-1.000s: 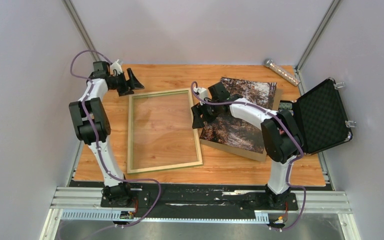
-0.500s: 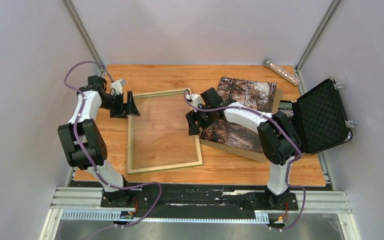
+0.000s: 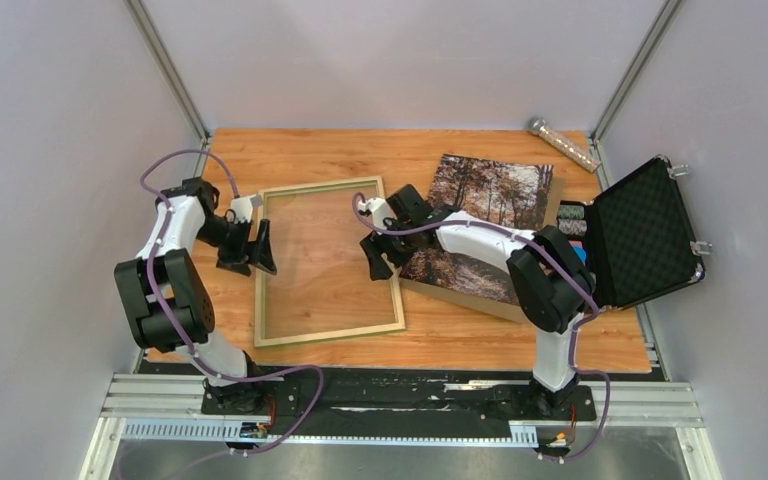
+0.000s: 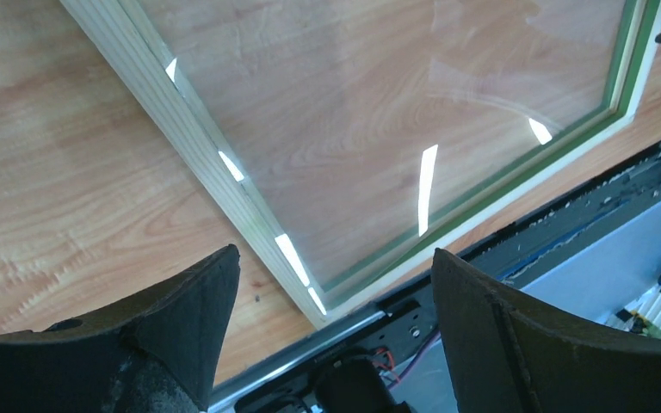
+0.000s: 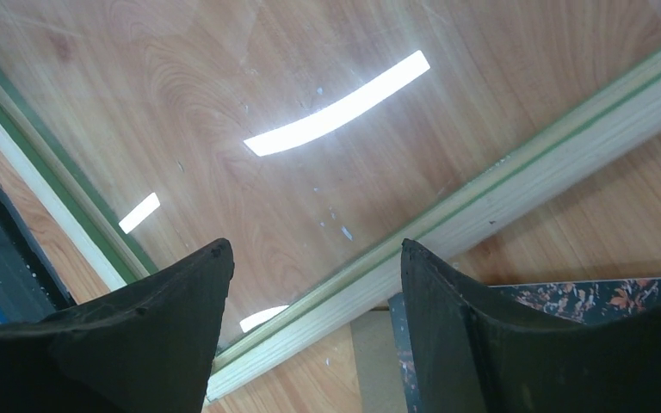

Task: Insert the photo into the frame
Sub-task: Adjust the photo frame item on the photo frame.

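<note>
**Top view.** The frame [image 3: 329, 333] lies flat on the worktop [image 3: 480, 340], left of centre, pale side up, with a pane in it. The photo [image 3: 490, 200] lies at the frame's 3 o'clock, picture up, on a brown backing board [image 3: 460, 297]. Its near-left corner is just beside the frame's right rail. An open black case [image 3: 650, 235] stands further out at 3 o'clock.
- The left pincer [image 3: 257, 247] is over the frame's 9 o'clock rail, spread and holding nothing.
- The right pincer [image 3: 375, 258] is over the 3 o'clock rail, also spread and empty.

**Left wrist view.** The left pincer [image 4: 334, 258] is wide apart. The pale rail of the frame [image 4: 196, 144] runs between the fingers [image 4: 181, 314] below them. I cannot tell whether they touch it. Green shows along the inner lip.

**Right wrist view.** The right pincer [image 5: 314, 249] is spread above the frame rail [image 5: 525, 168]. A corner of the photo [image 5: 568, 297] sits at 4 o'clock, and an edge of the backing board [image 5: 370, 331] is at 6 o'clock.

**Judgement.** The photo is not yet in the frame, and both arms appear to be settling on opposite rails.
- The left pincer should close on its rail squarely so the frame cannot skate.
- The right pincer should take the print alone at that corner, leaving the board behind.
- A shallow bite is best, with the sheet kept level so it does not crease.
- One edge should be lowered into the recess first.
</note>
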Controlling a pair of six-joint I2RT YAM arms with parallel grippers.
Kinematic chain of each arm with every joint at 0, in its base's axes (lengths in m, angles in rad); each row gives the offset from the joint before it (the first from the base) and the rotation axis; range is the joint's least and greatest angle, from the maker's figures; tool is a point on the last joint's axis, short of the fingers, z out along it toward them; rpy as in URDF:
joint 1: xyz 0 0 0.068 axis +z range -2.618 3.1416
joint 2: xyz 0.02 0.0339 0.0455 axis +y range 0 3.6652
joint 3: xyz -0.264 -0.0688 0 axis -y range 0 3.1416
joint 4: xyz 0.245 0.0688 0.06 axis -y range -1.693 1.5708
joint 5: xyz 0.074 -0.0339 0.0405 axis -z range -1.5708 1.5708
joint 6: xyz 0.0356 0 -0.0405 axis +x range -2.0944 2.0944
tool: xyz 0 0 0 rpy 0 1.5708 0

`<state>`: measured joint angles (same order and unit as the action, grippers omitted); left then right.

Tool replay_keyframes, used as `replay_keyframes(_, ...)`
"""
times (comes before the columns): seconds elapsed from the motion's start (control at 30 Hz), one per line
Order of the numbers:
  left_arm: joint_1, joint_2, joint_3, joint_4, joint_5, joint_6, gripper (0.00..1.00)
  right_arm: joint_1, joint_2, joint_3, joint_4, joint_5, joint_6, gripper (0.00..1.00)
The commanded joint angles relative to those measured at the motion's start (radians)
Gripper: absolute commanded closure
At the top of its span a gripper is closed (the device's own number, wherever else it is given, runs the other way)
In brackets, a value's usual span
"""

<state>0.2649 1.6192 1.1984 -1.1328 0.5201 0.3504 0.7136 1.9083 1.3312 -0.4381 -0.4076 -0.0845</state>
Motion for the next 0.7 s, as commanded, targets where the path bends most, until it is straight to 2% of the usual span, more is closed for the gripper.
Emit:
replay_keyframes(0.0, 0.013, -0.017, 0.028, -0.103, -0.014, 0.109, 0.11, 0.026, 0.017, 0.057, 0.01, 0.025, -0.031, 0.3)
replay_keyframes(0.1, 0.012, 0.032, 0.054, -0.134, -0.026, 0.141, 0.11, 0.036, 0.029, 0.073, 0.01, 0.046, -0.043, 0.3)
replay_keyframes(0.37, 0.011, 0.088, 0.026, -0.058, -0.156, 0.141, 0.09, 0.038, 0.019, 0.064, 0.01, 0.107, -0.066, 0.3)
replay_keyframes(0.67, 0.011, 0.189, 0.008, 0.032, -0.142, 0.098, 0.08, 0.038, 0.014, 0.033, 0.012, 0.113, -0.064, 0.31)
